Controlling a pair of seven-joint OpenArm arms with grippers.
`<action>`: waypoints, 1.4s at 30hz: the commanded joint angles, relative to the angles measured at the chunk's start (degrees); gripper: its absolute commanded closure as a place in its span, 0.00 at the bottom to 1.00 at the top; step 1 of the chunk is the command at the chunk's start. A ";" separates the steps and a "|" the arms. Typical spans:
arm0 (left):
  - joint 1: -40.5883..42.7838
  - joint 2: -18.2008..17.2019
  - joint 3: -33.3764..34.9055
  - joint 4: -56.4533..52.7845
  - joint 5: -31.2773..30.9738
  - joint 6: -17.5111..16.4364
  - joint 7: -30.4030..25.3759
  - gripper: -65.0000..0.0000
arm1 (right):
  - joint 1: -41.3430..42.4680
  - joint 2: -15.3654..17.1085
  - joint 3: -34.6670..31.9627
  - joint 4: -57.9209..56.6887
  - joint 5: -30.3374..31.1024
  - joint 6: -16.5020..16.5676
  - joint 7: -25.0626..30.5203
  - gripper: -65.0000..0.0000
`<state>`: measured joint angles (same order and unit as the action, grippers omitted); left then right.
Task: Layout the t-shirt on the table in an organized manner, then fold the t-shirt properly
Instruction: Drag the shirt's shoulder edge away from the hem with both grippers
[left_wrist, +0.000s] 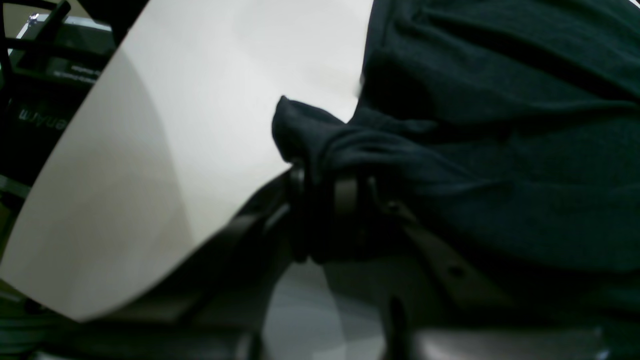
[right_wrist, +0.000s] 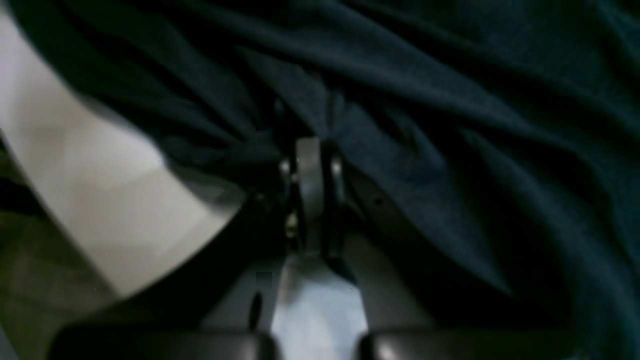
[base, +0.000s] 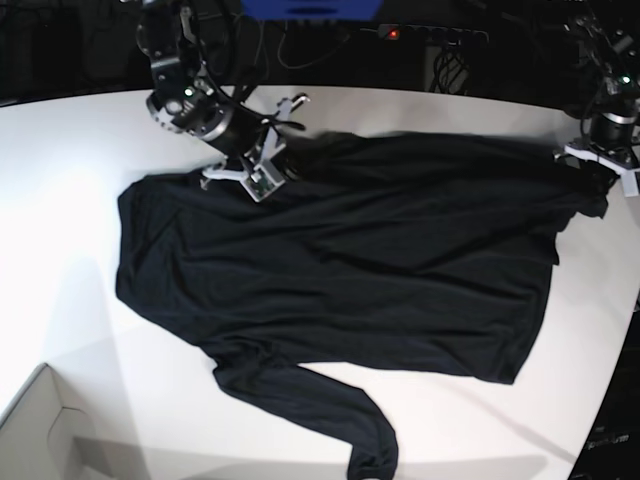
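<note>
T-shirt (base: 340, 250) lies spread over the table (base: 60, 180), body mostly flat and running left to right across the base view, so I judge the laying-out largely done but not finished. One long sleeve (base: 320, 410) trails off toward the near edge, bent and bunched at its cuff. The other sleeve I cannot make out; it may be gathered along the far edge under my right arm. Shallow wrinkles cross the body, and the far right corner is puckered where I hold it.

My right gripper (right_wrist: 310, 150) sits on the far edge of the cloth, toward the left of the base view. Its jaws are closed tight, and in the wrist view folds of fabric radiate from the tips, so I take it to be pinching a small tuck of the shirt. My left gripper (left_wrist: 325, 165) is at the far right corner, jaws nearly together, with a wad of black cloth bulging out above them; that is a firm hold on the shirt.

No fold has been made yet, as far as I can see. What remains, in my judgement: pull the two held points apart to take out the slack, straighten the near sleeve and find the other one, then fold sleeves in and bring the body over itself. A small white box (base: 40, 430) sits at the near left corner, clear of the shirt.
</note>
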<state>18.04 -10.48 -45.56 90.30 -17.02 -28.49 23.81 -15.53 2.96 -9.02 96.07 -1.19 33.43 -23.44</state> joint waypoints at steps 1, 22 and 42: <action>-0.33 -0.99 -0.29 0.91 -0.87 0.23 -1.44 0.89 | -0.69 0.07 0.09 2.96 1.24 0.28 1.42 1.00; 3.10 0.59 -0.72 2.84 -1.23 0.05 -1.44 0.89 | -13.17 4.91 0.18 9.91 1.24 0.28 5.11 1.00; 7.94 1.82 -0.81 2.05 -1.05 0.05 -1.35 0.92 | -14.76 4.99 0.18 5.77 1.24 0.28 9.86 1.00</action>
<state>25.82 -7.81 -46.00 91.44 -17.58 -28.51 23.83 -29.80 7.90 -8.80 100.71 -1.02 33.43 -14.92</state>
